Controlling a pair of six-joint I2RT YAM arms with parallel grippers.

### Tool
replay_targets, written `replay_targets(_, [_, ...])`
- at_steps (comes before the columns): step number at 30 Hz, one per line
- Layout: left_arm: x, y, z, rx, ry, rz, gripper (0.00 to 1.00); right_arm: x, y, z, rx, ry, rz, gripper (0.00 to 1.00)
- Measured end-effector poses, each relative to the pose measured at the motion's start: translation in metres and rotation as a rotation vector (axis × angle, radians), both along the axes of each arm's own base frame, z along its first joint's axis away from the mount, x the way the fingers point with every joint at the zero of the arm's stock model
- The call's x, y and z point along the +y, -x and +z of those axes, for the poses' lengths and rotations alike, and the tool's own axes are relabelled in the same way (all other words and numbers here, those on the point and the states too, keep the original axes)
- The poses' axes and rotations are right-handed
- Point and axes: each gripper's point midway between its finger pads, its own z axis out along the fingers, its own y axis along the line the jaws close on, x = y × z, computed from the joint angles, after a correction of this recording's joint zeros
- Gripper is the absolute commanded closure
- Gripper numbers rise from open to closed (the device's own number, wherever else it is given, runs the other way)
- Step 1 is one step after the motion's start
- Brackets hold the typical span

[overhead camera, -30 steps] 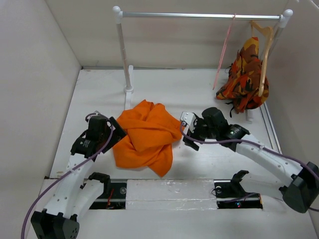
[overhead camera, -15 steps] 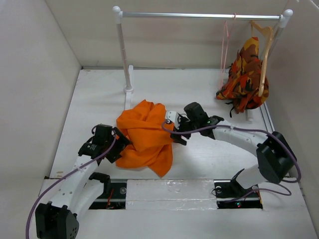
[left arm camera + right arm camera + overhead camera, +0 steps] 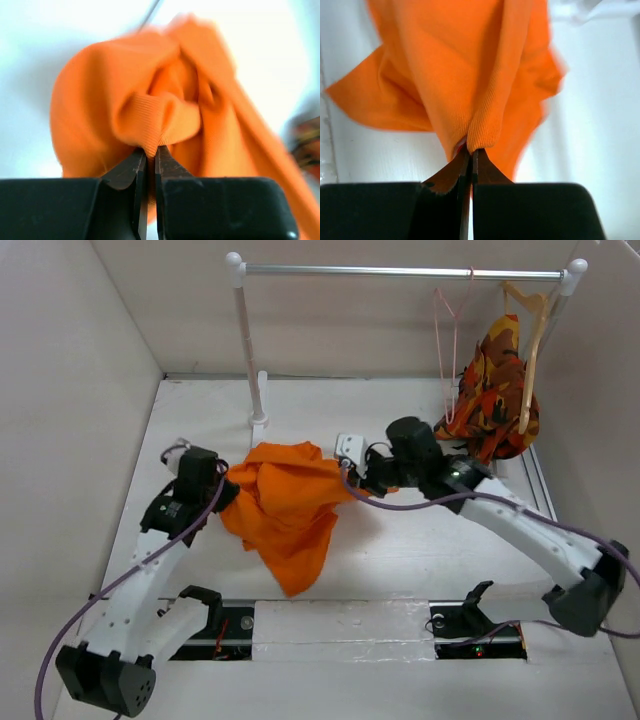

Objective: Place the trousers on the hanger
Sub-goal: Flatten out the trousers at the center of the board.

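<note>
The bright orange trousers hang bunched between my two arms, lifted off the white table, with a loose end drooping toward the near edge. My left gripper is shut on a fold of the trousers at their left side. At their right side my right gripper is shut on another fold of the trousers. The thin pink wire hanger hangs by its hook from the rail at the back, right of centre and apart from both grippers.
An orange-red-black patterned garment on a light wooden hanger hangs at the rail's right end. The rail's white post stands behind the trousers. Walls close the left, back and right sides.
Both grippers closed on the trousers and lifted them away from the table, stretching the cloth between them. The pink hanger has swung to hang more upright.
</note>
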Motion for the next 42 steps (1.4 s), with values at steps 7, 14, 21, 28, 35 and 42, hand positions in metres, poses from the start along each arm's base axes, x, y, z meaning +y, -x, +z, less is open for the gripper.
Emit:
replay_targets(7, [0.04,-0.014,0.183,-0.451,-0.08,0.135,1.0,-0.045,0.038,0.221,-0.303,-0.215,-0.017,1.0])
replay_targets(14, [0.055,0.014,0.196,-0.486,-0.104,0.16,1.0,-0.085,0.005,0.238,-0.374,-0.15,-0.156,1.0])
replay_targets(21, [0.034,-0.002,0.1,-0.259,-0.108,0.079,1.0,-0.042,-0.176,0.074,-0.142,0.172,-0.355,0.22])
replay_targets(28, [0.012,-0.013,0.024,-0.081,-0.067,0.006,1.0,-0.036,-0.131,-0.052,0.063,0.362,-0.35,0.57])
replay_targets(35, [0.005,-0.024,0.015,-0.09,-0.05,-0.01,1.0,-0.015,0.075,-0.07,0.167,0.107,-0.087,0.37])
replay_targets(42, [0.005,-0.04,-0.001,-0.059,-0.083,-0.019,1.0,0.033,0.135,-0.127,0.222,0.169,0.116,0.19])
